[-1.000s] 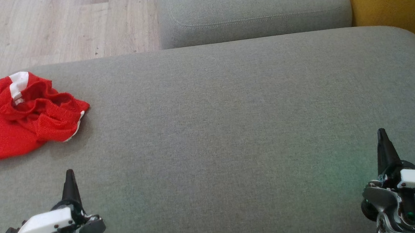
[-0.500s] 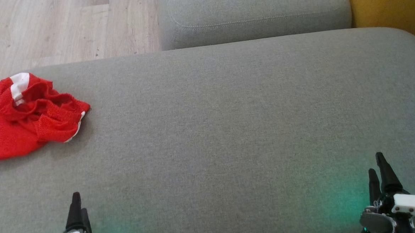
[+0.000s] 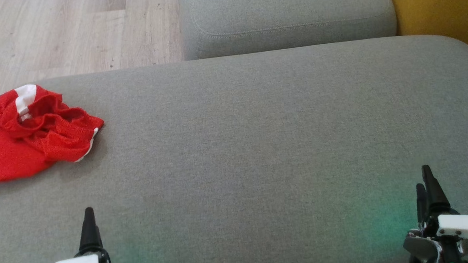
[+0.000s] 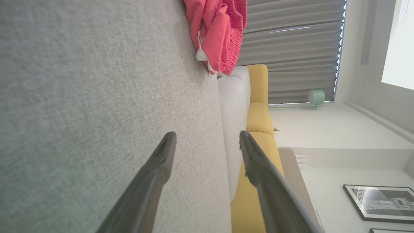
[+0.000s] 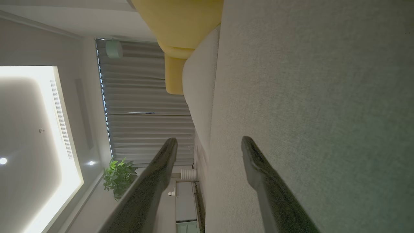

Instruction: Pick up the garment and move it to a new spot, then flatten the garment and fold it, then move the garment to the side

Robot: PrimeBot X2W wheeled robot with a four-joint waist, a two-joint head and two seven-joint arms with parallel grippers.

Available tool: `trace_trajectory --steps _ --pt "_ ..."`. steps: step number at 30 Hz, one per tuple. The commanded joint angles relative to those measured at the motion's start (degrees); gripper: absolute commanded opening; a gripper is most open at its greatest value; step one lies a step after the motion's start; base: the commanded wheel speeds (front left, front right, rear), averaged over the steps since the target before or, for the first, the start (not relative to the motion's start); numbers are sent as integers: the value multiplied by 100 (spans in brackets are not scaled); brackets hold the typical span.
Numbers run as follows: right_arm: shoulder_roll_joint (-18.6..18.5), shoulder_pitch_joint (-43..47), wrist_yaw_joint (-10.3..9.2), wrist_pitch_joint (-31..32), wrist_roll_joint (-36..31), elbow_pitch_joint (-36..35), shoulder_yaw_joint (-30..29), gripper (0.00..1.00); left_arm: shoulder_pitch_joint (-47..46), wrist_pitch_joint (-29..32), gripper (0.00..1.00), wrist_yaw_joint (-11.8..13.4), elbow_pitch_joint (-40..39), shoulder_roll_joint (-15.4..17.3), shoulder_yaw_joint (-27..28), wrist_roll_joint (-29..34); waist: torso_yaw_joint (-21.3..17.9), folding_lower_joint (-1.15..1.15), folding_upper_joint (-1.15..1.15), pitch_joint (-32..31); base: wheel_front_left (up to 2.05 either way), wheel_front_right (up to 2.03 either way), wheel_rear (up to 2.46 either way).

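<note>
The red garment (image 3: 30, 134) with white trim lies crumpled at the far left edge of the grey cushion (image 3: 257, 126). In the left wrist view the garment (image 4: 216, 32) sits at the top, well beyond the fingers. My left gripper (image 3: 89, 219) is low at the lower left, below and to the right of the garment and apart from it. In its wrist view the left gripper (image 4: 207, 137) is open and holds nothing. My right gripper (image 3: 425, 181) is at the lower right, far from the garment. The right gripper (image 5: 208, 142) is open over bare cushion.
A second grey cushion (image 3: 288, 16) lies behind the main one. Wooden floor (image 3: 64, 32) shows at the top left and a yellow sofa part (image 3: 443, 4) at the top right. The garment lies close to the cushion's left edge.
Both grippers have drawn back toward the bottom edge compared with one second ago. The head camera has shifted slightly. The garment lies as before.
</note>
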Motion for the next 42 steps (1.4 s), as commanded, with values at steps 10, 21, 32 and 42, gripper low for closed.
trace_trajectory --steps 10,21,32,42 --pt "-22 -88 11 -199 -858 -458 140 100 -168 -199 100 83 -452 37 -165 830 22 0 0 -46 0 0 0" --pt "-28 6 15 -400 -1942 -697 344 100 -96 -403 100 150 -591 41 -343 1935 57 0 0 -104 0 0 0" --pt "-33 86 19 -586 -2807 -710 592 100 93 -590 100 132 -667 44 -460 2960 80 0 0 -187 0 0 0" --pt "-38 124 23 -754 -3567 -634 797 100 242 -760 100 111 -726 54 -536 3755 93 0 0 -272 0 0 0"
